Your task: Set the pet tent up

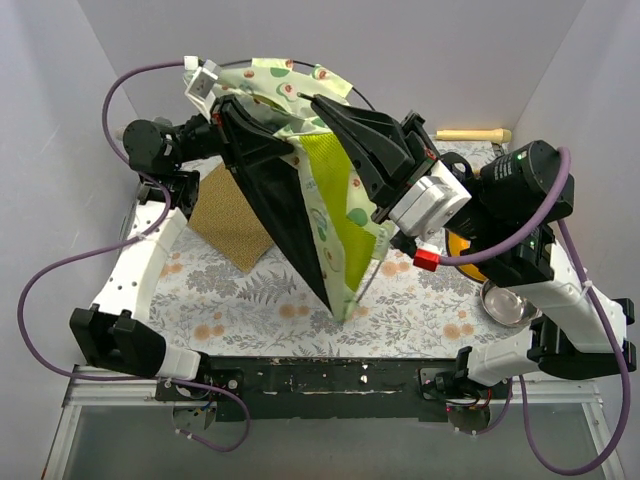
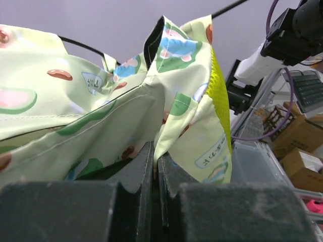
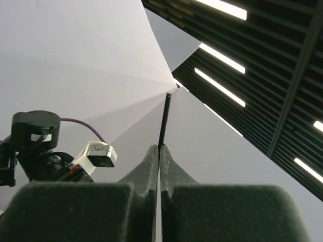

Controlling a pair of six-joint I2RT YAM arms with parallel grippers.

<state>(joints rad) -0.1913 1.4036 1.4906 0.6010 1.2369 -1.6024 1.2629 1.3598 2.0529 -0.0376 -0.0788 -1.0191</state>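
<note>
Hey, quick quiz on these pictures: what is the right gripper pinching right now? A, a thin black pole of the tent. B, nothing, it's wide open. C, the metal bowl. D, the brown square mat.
A: in the right wrist view the right gripper is closed on a thin black pole that rises from its tips. The overhead view shows it up at the top of the raised pet tent.
</note>
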